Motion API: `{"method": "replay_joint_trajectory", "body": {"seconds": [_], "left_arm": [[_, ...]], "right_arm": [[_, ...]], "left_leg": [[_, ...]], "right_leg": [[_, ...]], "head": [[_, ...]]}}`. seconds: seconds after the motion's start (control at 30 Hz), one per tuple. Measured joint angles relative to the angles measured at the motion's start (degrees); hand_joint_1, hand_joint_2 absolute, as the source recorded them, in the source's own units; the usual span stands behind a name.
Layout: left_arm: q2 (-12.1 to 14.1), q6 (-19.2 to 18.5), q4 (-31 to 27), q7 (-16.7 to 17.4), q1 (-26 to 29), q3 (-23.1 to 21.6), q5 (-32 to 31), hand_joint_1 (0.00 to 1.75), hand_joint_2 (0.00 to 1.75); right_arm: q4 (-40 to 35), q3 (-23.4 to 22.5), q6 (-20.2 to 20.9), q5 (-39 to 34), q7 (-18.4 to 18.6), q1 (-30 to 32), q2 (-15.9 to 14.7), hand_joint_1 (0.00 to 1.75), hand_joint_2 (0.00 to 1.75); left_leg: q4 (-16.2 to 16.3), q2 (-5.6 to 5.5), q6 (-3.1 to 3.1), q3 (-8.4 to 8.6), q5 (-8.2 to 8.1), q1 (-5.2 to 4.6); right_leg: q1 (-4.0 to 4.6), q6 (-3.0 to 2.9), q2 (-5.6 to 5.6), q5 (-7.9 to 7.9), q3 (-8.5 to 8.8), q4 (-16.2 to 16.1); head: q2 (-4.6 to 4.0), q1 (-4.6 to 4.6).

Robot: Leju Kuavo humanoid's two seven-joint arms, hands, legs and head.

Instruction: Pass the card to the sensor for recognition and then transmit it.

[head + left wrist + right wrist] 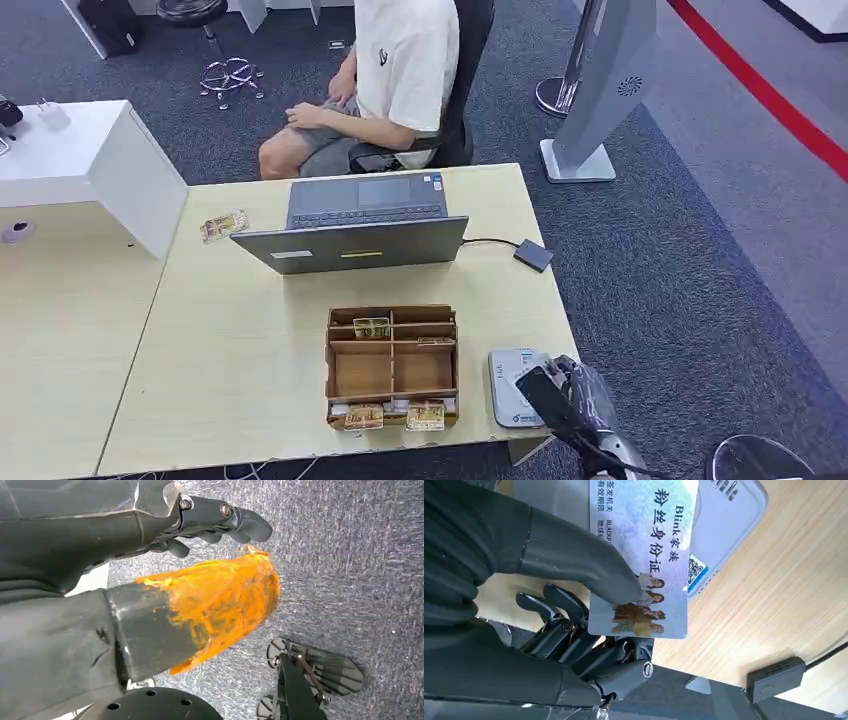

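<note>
Fingers [574, 605] of the robot's right hand [549, 580] grip a printed photo card [644, 565], the thick thumb pressed on its face and the darker fingers behind it. Chinese lettering, the word "Blink" and a group portrait can be read on the card. It is held just above the white card reader [729, 515], a flat pad with a small blue QR sticker, lying at the near right corner of the wooden desk [250, 370]. Whether card and reader touch cannot be told.

From the head view, the right hand [575, 395] hovers over the reader [510, 385], beside an open cardboard organizer [392, 365] with more cards in its compartments. Farther back stands a grey laptop [365, 225], and behind it a person in a white T-shirt [405, 60] sits on a chair.

The left hand [220, 525] hangs over grey carpet, its thumb wrapped in orange tape; its dark fingers look open and hold nothing.

Judged from this, the card is already picked up and is being presented for recognition. Handing it on, probably to the seated person, is not yet done.
</note>
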Motion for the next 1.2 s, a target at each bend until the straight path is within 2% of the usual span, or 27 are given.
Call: {"method": "replay_joint_trajectory", "body": {"seconds": [0.93,1.03,1.2], "left_arm": [[0.02,-0.04,0.00,0.00,0.00,0.83,-0.96,0.00,0.00],[0.02,-0.07,0.00,0.00,0.00,0.85,-1.31,0.00,0.00],[-0.07,-0.11,0.00,0.57,0.01,0.85,-2.95,0.00,0.00]], "right_arm": [[1.66,0.02,0.73,1.01,0.85,-1.13,-0.35,1.75,1.75],[1.18,0.00,-2.35,0.00,-1.57,-0.90,-0.35,1.75,1.75],[-6.35,-1.14,-13.54,0.07,-8.79,1.22,1.77,1.75,1.75]], "left_leg": [[0.00,0.00,0.00,0.15,0.00,0.00],[0.00,0.00,0.00,0.13,0.00,-0.01],[0.00,0.00,0.00,0.11,0.00,0.00]], "right_leg": [[0.00,0.00,0.01,0.01,0.14,0.00],[-0.01,0.00,0.00,0.01,0.14,0.00],[0.00,0.00,0.00,0.00,0.11,0.00]], "head": [[0.00,0.00],[0.00,0.00],[0.00,0.02]]}}
